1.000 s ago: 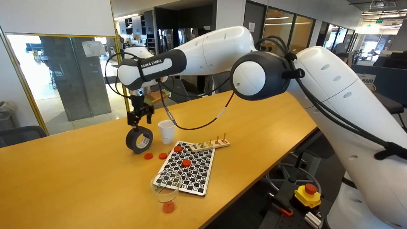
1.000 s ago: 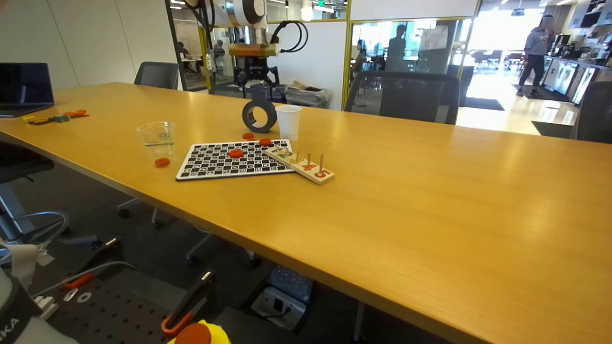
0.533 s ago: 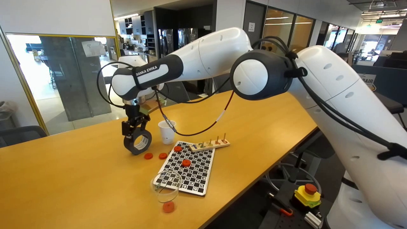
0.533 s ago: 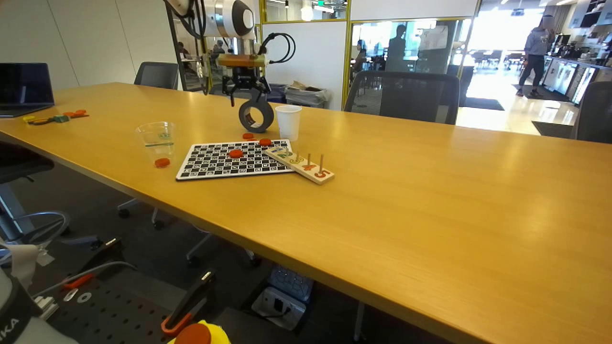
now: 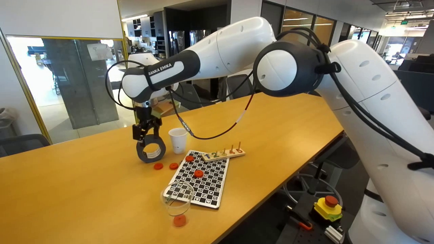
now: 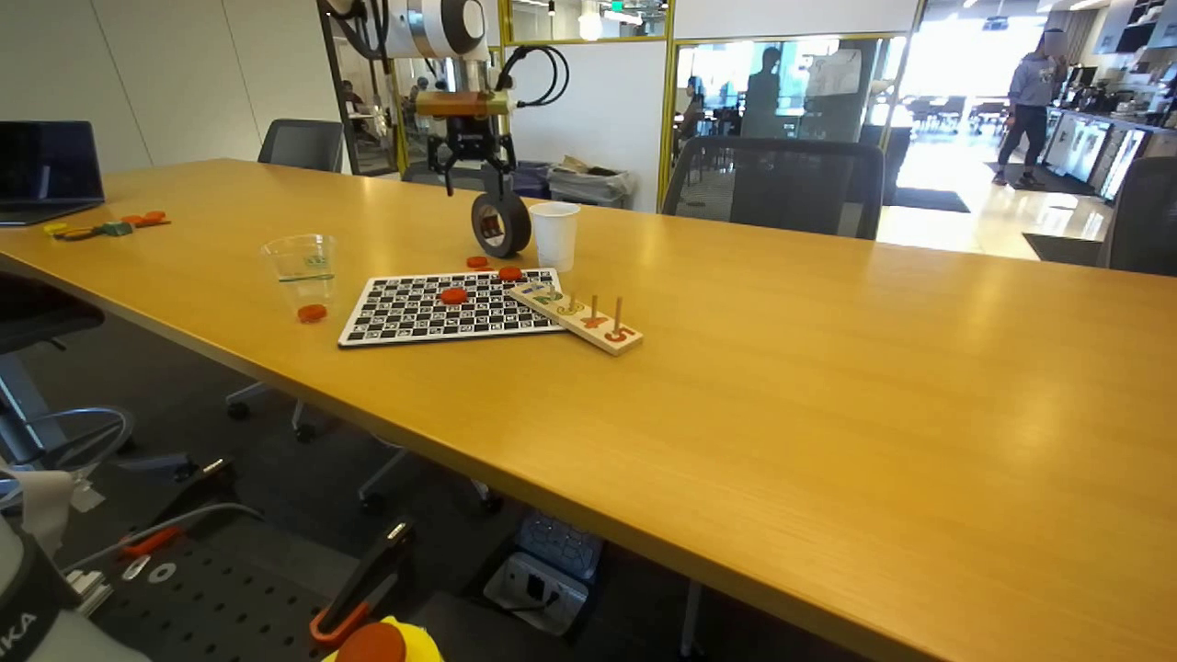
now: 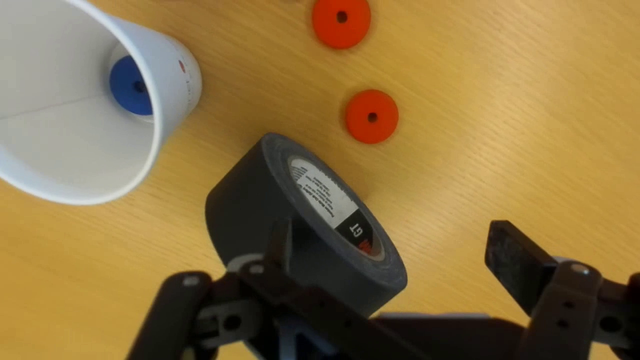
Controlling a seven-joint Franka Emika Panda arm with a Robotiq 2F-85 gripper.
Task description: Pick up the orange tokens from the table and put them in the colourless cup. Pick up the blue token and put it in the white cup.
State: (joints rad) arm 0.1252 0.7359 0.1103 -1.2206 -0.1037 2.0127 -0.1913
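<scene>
Two orange tokens lie below and near the hand, spread wide, unclenched.

Standing black tape roll, numbered peg strip overlapping checkered board, open laptop

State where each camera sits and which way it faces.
Exterior view: beside the arm, most of which shows; faces across the table.
Exterior view: off the table's edge, facing a mesh chair; arm parts and end effector show.
Wrist view: above the tape roll, facing down; fingers show.
Both exterior views share the checkered board.
</scene>
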